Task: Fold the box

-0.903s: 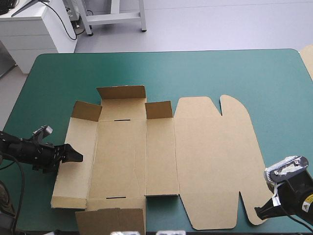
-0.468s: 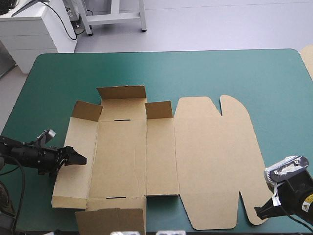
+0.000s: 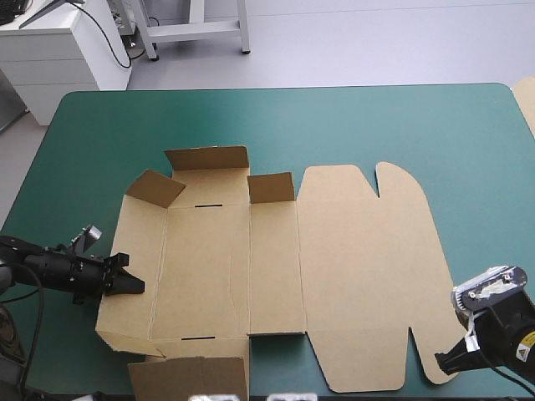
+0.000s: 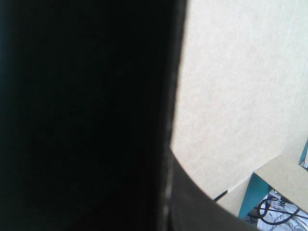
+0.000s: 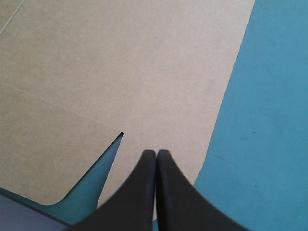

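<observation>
the box, a cut sheet of matte brown board with creases and thin slots, lies spread on the teal-green desk. its left wall panel tilts up, and the small end flaps stand raised. the left hand is at that panel's outer edge; it is shut. the right hand, closed to a pointed arch, sits over the round-lobed lid's near right corner.

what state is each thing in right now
box: unfolded sheet, left wall tilted up, lid flat on the table
left gripper: at the left wall, shut
right gripper: shut, over the lid's near edge
</observation>
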Robot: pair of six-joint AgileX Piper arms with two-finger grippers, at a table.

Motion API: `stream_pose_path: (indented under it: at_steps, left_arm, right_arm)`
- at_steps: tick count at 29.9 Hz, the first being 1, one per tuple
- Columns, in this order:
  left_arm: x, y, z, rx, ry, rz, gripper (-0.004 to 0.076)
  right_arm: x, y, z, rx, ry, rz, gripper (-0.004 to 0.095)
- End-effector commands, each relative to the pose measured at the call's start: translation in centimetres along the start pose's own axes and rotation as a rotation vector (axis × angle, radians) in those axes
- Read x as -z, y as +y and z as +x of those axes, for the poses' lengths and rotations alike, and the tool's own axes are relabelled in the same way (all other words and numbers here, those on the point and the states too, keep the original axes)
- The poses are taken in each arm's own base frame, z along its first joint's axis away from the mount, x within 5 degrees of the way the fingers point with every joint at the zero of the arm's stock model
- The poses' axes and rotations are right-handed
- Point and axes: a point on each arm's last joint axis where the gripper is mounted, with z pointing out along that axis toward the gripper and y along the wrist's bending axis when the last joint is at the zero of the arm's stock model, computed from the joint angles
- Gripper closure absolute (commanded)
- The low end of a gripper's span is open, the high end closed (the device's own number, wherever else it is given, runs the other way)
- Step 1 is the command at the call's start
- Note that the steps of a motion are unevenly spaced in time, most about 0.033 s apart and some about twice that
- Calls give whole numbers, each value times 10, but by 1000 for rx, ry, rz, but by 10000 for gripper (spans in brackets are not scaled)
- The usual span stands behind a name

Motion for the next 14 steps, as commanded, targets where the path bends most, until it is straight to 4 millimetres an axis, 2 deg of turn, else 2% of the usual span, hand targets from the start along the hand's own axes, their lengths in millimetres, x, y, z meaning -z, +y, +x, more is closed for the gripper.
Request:
stream_pose_path:
  at_steps: [1,8,11,14]
  left_arm:
    - [2,-9,4,-25,26,44,729]
    - [7,-22,-10,-108,-41,86,731]
    - [8,-38,-21,-189,-31,66,731]
    - [9,-62,-35,-286,-32,49,731]
  right_arm:
    - [6,-3,-9,6,-73,26,924]
    - [6,-2,-8,2,-55,22,923]
    - [6,-2,-8,2,-55,22,923]
    - [6,-3,-9,2,-69,25,923]
